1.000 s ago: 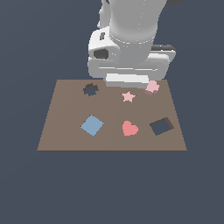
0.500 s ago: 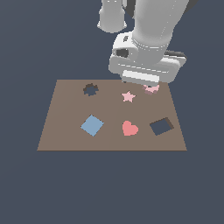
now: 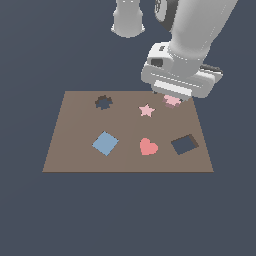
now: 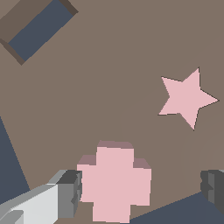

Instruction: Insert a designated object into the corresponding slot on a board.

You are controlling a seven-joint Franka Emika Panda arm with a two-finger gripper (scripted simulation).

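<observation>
The brown board lies flat. The light pink lobed piece rests on its far corner at the exterior view's right, partly hidden by the white hand just above it. In the wrist view my gripper is open and straddles the piece. One finger is close beside the piece and the other finger stands well off it. The dark scalloped slot is at the board's far side, toward the exterior view's left, apart from the gripper.
On the board are a pink star beside the piece, a red heart, a blue square and a dark square hole. The star and the square hole also show in the wrist view.
The arm has moved toward the exterior view's right and come down over the light pink piece. Nothing on the board has moved.
</observation>
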